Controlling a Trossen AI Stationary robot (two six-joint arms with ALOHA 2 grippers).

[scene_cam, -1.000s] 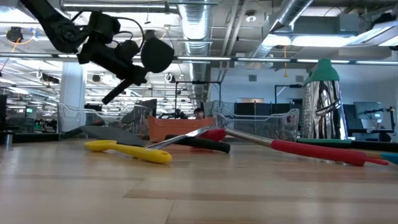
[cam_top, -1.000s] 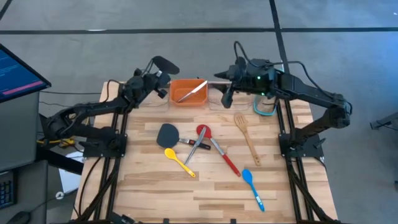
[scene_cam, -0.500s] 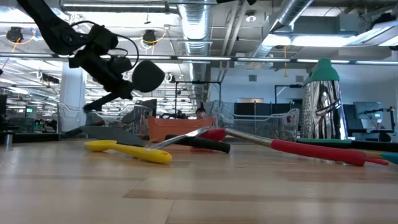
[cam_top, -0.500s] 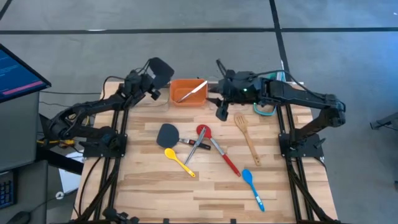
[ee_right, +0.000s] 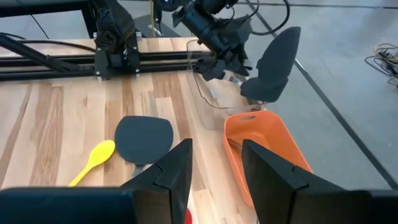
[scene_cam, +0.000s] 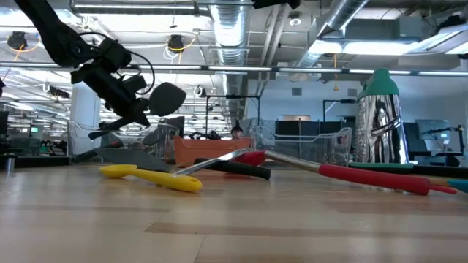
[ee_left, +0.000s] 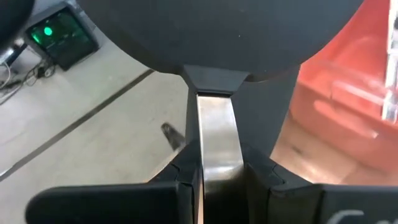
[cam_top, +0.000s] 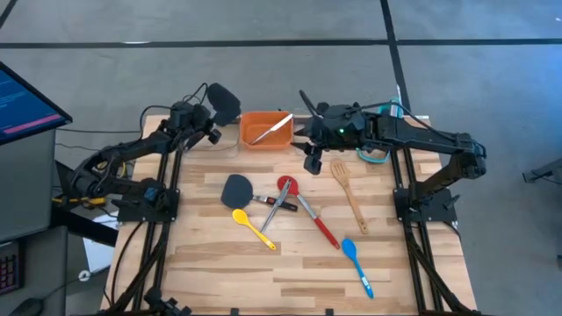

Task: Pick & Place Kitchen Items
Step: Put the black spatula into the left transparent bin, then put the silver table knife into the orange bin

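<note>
Above the desk's (cam_top: 263, 263) far left corner, the left gripper (cam_top: 211, 112) is clamped on a black spatula's (cam_top: 225, 101) metal shank, beside the orange bin (cam_top: 266, 140). It should centre the blade over the clear bin (ee_right: 214, 93) before releasing. The right gripper (cam_top: 309, 160), fingers apart, hovers near the wooden fork (cam_top: 348, 193).

An orange bin (cam_top: 266, 132) sits at the wooden table's (cam_top: 290, 263) far edge beside clear bins (cam_top: 309, 133).
</note>
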